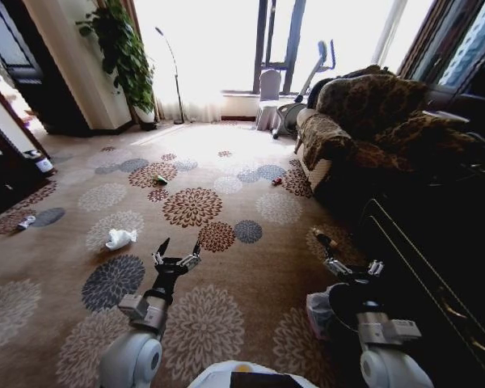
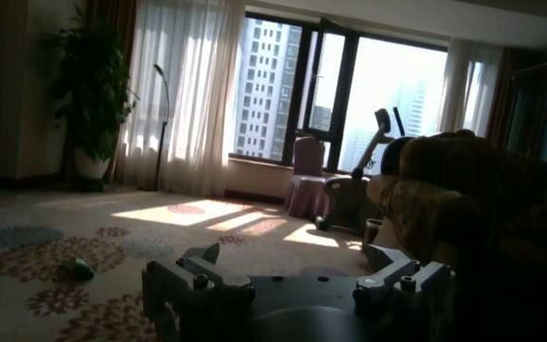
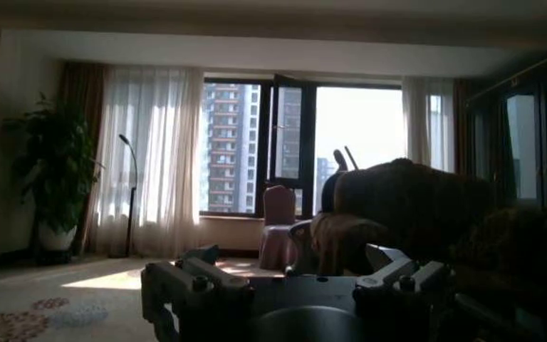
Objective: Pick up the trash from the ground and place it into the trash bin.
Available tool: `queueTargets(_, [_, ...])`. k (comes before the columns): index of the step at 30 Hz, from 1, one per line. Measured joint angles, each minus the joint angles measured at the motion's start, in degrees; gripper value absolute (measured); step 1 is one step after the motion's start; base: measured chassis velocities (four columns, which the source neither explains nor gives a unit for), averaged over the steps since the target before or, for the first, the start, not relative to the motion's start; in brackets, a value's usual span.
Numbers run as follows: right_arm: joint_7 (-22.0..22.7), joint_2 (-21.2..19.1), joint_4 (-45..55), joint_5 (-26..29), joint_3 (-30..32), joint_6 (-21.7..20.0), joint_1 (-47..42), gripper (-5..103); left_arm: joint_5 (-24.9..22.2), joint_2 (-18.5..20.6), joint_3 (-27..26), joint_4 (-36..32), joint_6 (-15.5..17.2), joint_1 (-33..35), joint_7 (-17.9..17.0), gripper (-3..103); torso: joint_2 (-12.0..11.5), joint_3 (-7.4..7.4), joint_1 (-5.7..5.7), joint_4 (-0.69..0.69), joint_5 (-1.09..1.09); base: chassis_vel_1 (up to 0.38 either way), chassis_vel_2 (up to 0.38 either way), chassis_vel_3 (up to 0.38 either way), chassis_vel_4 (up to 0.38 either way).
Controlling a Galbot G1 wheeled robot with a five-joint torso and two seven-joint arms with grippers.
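Trash lies scattered on the flowered carpet. A crumpled white paper wad sits just ahead and left of my left gripper, which hangs open above the floor. Farther out are a green wrapper and a red scrap. Another small white piece lies at the far left. My right gripper is open and holds nothing. Below my right arm stands what looks like the trash bin, dark with a pale liner and partly hidden by the arm. Both wrist views show spread fingers.
A patterned sofa stands at the right, with a dark cabinet nearer me. By the window are a potted plant, a floor lamp, a covered chair and an exercise bike. A small dark container is at the far left.
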Motion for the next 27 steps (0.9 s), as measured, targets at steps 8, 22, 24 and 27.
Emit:
queueTargets(8, [1.63,-0.29,-1.68,-0.36,-0.24,-1.18,0.83,100,-0.29,0.05,-0.43,1.24,0.00,-0.41,0.01,100,0.00,0.00,0.01,0.00,-0.04,-0.027,-0.009,0.019,0.015])
queueTargets(22, [4.41,-2.84,-4.25,0.39,1.52,-4.95,2.09,100,-0.27,1.11,-0.27,4.80,0.52,-0.83,0.00,100,0.00,0.00,0.00,0.00,-0.04,0.010,0.006,-0.008,-0.002])
queueTargets(24, [4.46,-3.21,-3.73,1.03,1.78,-5.41,2.04,100,-0.27,1.23,-0.44,4.70,0.58,-0.87,0.00,100,0.00,0.00,0.00,0.00,-0.04,0.000,0.000,0.000,0.000])
queueTargets(27, [4.42,-4.23,-2.54,2.29,2.49,-8.03,2.26,100,-0.45,1.57,-0.99,4.57,0.66,-0.98,0.00,100,0.00,0.00,0.01,0.00,-0.04,0.000,0.000,0.000,0.000])
